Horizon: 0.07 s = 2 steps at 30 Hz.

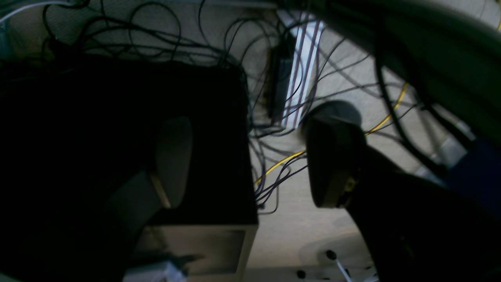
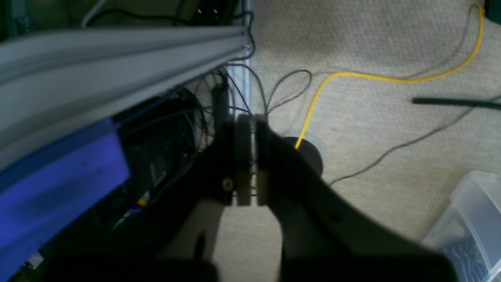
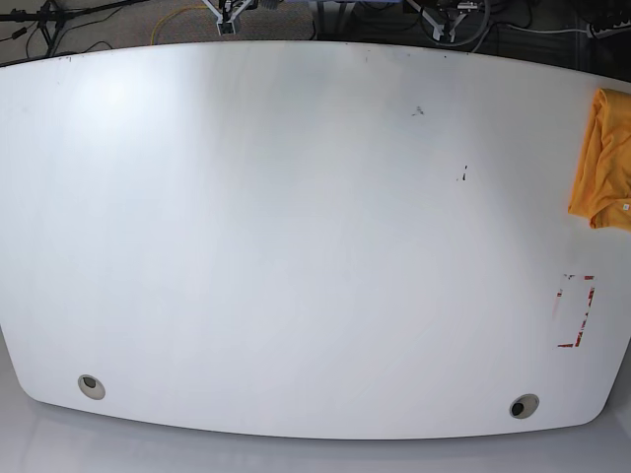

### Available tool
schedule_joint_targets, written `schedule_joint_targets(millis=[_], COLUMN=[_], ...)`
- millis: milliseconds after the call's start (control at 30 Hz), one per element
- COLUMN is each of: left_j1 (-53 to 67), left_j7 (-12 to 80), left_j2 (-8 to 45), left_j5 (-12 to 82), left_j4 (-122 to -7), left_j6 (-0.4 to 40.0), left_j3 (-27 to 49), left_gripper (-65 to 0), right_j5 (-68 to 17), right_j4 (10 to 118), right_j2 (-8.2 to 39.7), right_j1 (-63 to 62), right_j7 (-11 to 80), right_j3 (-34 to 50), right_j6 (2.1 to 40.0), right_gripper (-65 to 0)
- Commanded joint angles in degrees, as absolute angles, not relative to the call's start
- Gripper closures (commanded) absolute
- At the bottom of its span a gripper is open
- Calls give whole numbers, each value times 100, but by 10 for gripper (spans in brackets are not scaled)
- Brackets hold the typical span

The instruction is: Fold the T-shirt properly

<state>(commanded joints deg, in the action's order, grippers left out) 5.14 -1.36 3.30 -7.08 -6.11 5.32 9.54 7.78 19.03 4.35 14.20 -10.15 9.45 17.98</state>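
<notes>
Across the base view from left to right: a broad white table, bare over nearly its whole surface, two round grommet holes near the near edge, a few small dark specks toward the far right, a red-marked rectangle near the near right corner, and at the right edge, toward the far corner, the T-shirt. Bunched there in a mustard heap, partly cut off by the frame, long axis running roughly far-to-near along that edge, a small white label showing at its lower end; not spread, chest print not visible. No arm over the table in the base view. Seen from the right wrist camera, the right hand closed with pads together on nothing, hanging off the table over beige carpet, cables and a grey rail. Seen from the left wrist camera, the left hand with pads well apart and empty, likewise below table level above a dark box and tangled cables. Since the left arm stands on the base view's right, judged nearer to the T-shirt; right arm well apart from it, with about half the table width between. Likely next: lifting the left hand up and in from the far edge, then dragging the garment toward the open middle, where room for spreading is plentiful.
</notes>
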Motion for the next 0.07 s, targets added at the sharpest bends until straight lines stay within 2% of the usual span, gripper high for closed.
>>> schedule_joint_targets(millis=[67], left_j1=[514], left_j7=[-136], left_j2=[330], left_j5=[-708], left_j4=[-611], left_j6=[541], left_j3=[954], left_gripper=[-426], right_j5=[778], right_j4=[1903], right_j2=[435], right_j1=[1420], right_j7=[-1015], right_j3=[945], right_j6=[1798], right_gripper=[-21])
